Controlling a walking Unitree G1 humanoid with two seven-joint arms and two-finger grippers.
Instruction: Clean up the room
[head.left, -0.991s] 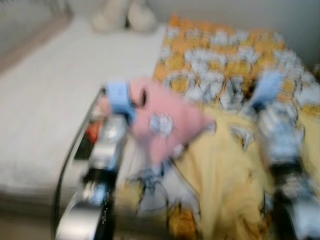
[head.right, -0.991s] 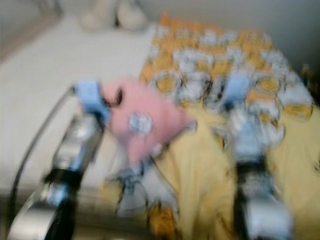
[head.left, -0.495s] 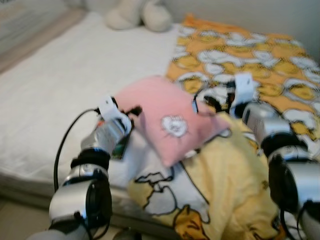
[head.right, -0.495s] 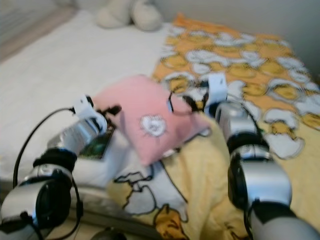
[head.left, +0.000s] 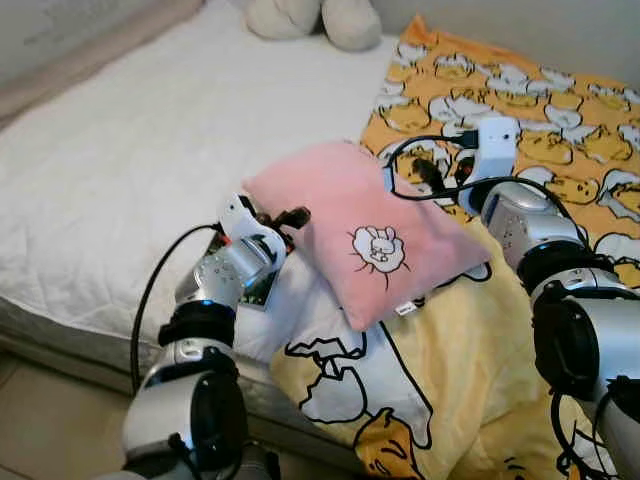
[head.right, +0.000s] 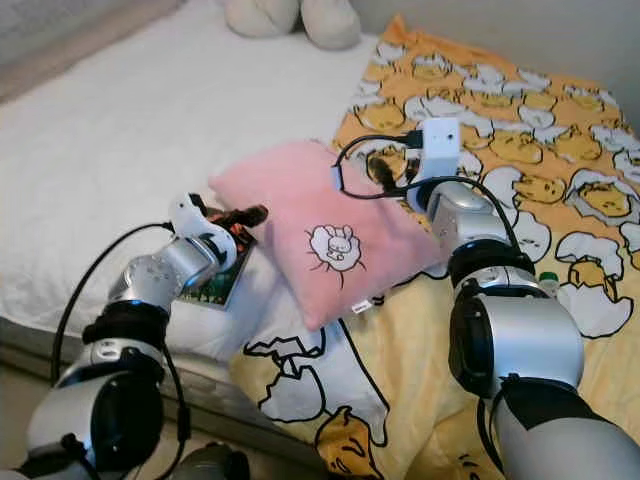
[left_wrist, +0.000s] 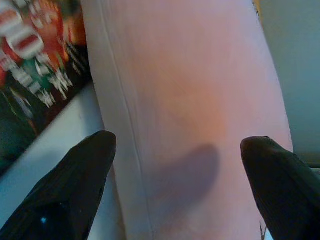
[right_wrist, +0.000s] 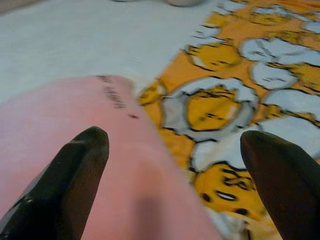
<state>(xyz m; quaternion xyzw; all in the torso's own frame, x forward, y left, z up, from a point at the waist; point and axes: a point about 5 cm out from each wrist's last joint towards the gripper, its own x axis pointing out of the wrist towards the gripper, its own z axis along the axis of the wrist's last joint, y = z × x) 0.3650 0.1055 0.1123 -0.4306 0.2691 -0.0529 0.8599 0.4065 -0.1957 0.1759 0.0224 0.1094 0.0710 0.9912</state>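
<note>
Bed (head.left: 110, 170) with white quilted cover runs across the left of the scene; two pale plush toys (head.left: 315, 15) sit at its far end, well beyond both pincers. Left pincer (head.left: 283, 222) is at the near-left edge of the pink pillow (head.left: 370, 235), fingers pointing toward it; in the left wrist view both black fingers (left_wrist: 70, 185) are spread wide with the pillow's pink side directly between and ahead of them, no visible clamping, so it is open and holds nothing. Just beneath and beside this pincer lies a flat printed packet (head.right: 215, 285) with red and green graphics, resting on the white cover and partly tucked under the pillow edge; whether the pincer touches it I cannot tell. The pillow carries a small white rabbit motif (head.left: 378, 247) and lies tilted between the two pincers, its near corner overlapping a yellow duck-print blanket (head.left: 450, 390) that hangs over the bed edge. Right pincer (head.left: 432, 178) is at the pillow's far-right edge, a white camera block (head.left: 497, 138) and looped black cable above its wrist; the right wrist view shows its two fingers (right_wrist: 75, 175) wide apart, the pink pillow under the one finger and the orange duck-print blanket (right_wrist: 240, 95) ahead, nothing gripped. That orange blanket spreads flat beyond and to the right of this pincer.
</note>
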